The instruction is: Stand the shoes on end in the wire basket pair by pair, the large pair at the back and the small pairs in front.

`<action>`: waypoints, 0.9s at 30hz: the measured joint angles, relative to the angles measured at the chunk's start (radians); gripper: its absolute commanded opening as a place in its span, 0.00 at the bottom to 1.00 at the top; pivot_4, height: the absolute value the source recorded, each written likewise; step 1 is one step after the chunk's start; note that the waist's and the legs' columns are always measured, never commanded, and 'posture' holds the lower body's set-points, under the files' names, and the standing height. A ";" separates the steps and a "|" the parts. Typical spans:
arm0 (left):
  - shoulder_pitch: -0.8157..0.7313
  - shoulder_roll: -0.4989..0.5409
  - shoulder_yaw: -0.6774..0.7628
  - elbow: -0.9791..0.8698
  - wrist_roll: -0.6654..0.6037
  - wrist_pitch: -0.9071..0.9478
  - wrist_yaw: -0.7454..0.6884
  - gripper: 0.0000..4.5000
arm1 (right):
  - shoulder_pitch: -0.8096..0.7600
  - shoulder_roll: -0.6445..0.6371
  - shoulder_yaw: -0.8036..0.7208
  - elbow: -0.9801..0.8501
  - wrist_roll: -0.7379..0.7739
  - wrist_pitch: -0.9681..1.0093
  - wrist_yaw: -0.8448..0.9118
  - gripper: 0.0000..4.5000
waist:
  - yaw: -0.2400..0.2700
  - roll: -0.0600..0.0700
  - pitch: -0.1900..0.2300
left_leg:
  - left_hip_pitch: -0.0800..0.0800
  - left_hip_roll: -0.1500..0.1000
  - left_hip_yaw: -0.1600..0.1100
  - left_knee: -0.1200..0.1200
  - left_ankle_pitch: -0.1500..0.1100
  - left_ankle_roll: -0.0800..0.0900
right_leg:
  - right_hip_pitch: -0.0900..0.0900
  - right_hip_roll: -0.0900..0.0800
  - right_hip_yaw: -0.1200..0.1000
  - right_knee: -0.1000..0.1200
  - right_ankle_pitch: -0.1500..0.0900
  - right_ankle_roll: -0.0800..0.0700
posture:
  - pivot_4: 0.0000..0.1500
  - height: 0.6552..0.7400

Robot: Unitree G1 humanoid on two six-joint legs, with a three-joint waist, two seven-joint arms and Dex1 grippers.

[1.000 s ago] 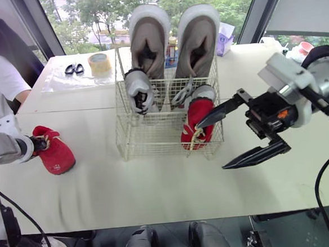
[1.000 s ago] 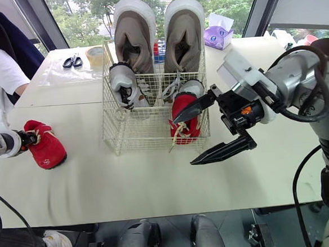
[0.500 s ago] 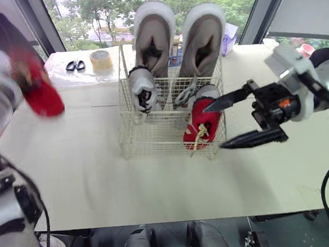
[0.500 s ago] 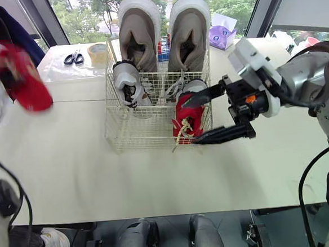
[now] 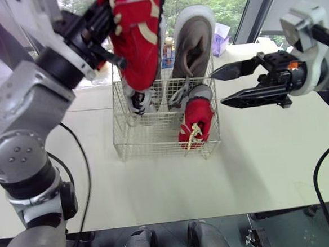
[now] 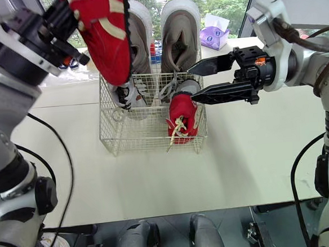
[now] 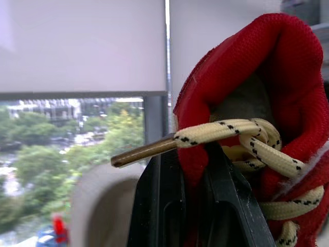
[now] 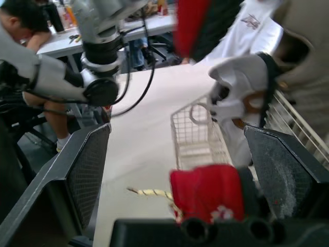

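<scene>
As viewed from the head, noted left gripper point(image 7: 189, 157) clamped on the collar of a small red fabric shoe with cream laces point(image 5: 139, 37), one black finger either side of the red rim, beside the lace knot. Held high above the white desk point(image 5: 157, 186), toe hanging down from the fingers toward the left half of the white wire basket point(image 5: 148, 137); cannot tell whether toe clears the rim. Found basket set near the desk's far edge, about midway along. Logged at its back a pair of large grey-brown shoes with white soles point(image 5: 194, 42), on end, the left one largely hidden behind the raised shoe. Logged in front of these a pair of small white-and-grey shoes point(image 5: 139, 101), and in the front right corner the matching small red shoe point(image 5: 197, 121), on end. Noted right gripper point(image 5: 218, 88) empty, fingers spread wide, hovering just off the basket's right side, tips pointing at it; contact not discernible.
</scene>
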 measured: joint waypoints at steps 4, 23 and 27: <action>0.105 0.021 0.044 -0.028 -0.089 -0.003 0.003 0.01 | -0.011 0.003 0.011 0.016 -0.016 -0.001 0.012 1.00 | 0.004 0.000 0.000 | 0.000 0.000 0.000 0.000 0.000 0.000 | 0.001 0.000 0.000 0.000 0.000 0.000 | 1.00 1.00; 0.587 -0.062 -0.196 -0.221 0.475 -0.331 -0.016 0.01 | -0.010 0.051 0.016 0.025 -0.037 0.013 -0.005 1.00 | 0.007 0.000 0.000 | 0.001 0.000 -0.002 0.001 -0.004 0.007 | 0.006 0.000 -0.001 -0.004 0.000 0.000 | 1.00 1.00; 0.670 -0.091 -0.234 -0.221 0.599 -0.421 -0.014 0.01 | 0.002 0.051 0.008 0.014 -0.024 0.041 -0.023 1.00 | 0.007 0.001 -0.001 | 0.002 0.000 -0.002 0.001 -0.005 0.008 | 0.007 0.000 -0.002 -0.004 0.000 -0.001 | 1.00 1.00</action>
